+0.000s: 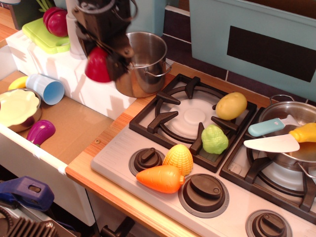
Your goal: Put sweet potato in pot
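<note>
The sweet potato [97, 65], a glossy bright-red toy, hangs in my black gripper [106, 63], which is shut on it. It is lifted well above the counter, just left of the pot [143, 61] and about level with its rim. The pot is a deep shiny steel cylinder with a wire loop handle, standing at the back left corner of the stove. Its inside looks empty. The arm comes down from the top of the frame and hides the pot's left rim.
On the stove [187, 116] lie a yellow-green potato toy [230, 105], a green vegetable [214, 139], yellow corn [178, 159] and an orange carrot [160, 178]. A shallower pan [291, 118] at right holds utensils. A maroon toy [57, 22], blue cup [47, 89], bowl [17, 108] and purple eggplant [39, 132] are at left.
</note>
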`<state>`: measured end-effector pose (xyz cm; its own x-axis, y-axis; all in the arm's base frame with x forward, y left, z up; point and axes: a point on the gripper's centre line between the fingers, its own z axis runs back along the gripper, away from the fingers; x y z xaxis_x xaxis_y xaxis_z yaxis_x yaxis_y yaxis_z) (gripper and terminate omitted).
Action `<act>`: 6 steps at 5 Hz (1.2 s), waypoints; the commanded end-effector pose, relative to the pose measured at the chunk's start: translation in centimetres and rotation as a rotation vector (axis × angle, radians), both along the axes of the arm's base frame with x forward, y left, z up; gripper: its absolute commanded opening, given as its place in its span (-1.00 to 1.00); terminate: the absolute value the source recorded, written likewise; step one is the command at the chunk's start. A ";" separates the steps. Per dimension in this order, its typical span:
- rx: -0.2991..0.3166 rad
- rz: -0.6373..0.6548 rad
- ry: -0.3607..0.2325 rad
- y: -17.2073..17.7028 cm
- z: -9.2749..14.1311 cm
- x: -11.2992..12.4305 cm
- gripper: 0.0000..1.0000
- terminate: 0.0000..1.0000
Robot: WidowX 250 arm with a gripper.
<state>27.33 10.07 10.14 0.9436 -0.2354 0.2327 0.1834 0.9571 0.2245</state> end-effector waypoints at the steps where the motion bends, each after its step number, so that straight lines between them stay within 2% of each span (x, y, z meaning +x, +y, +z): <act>1: 0.051 -0.099 -0.094 2.8 2.2 4.5 -1.00 -1.00; 2: 0.053 -0.151 -0.121 3.8 2.3 6.5 -1.00 -1.00; 3: 0.038 -0.174 -0.165 4.0 1.8 7.2 1.00 -1.00; 4: -0.004 -0.209 -0.180 3.9 1.3 7.4 1.00 -1.00; 5: -0.004 -0.209 -0.180 3.9 1.3 7.4 1.00 -1.00; 6: -0.004 -0.209 -0.180 3.9 1.3 7.4 1.00 1.00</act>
